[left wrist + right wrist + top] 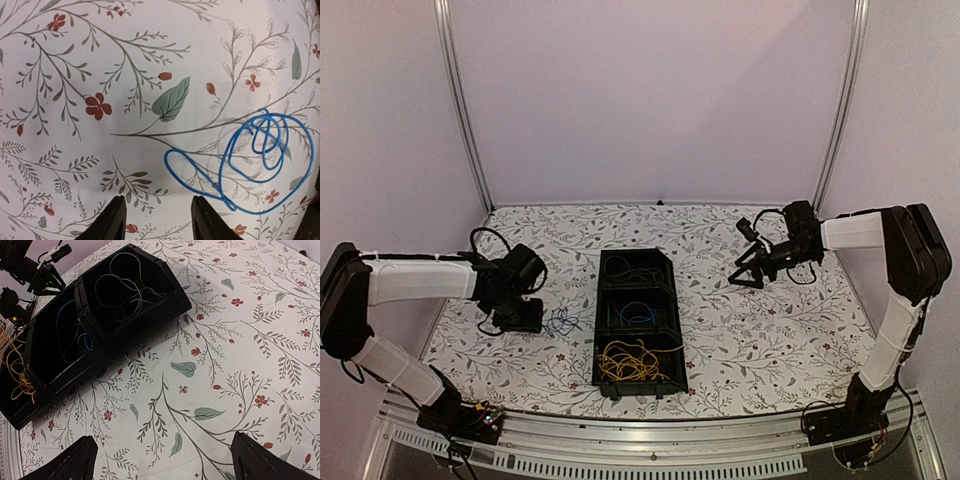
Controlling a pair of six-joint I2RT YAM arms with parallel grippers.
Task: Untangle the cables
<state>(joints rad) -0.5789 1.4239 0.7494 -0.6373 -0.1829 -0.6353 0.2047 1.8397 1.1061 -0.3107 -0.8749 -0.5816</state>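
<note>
Cables point(560, 322): light, limp, snag-prone; one coil outside the tray

Three bunches lie in the black tray point(597, 335): yellow bunch point(632, 362) in the near compartment, blue bunch point(638, 315) in the middle, grey bunch point(127, 290) in the far one. A loose blue coil point(260, 160) lies on the floral table point(770, 330), between the tray and the left gripper point(159, 222), just ahead of its fingers and off to one side.

Left gripper: jaws moderately parted, empty, close over the cloth. Right gripper point(167, 465): jaws spread wide, empty, raised, well apart from the tray.

Assessment: the wire appears very thin, near weightless and springy, so loops are likely to drag neighbours when lifted. Recommended hold: the single outlying loop at the coil's edge, pinched low against the cloth, not the overlapped centre.
</note>
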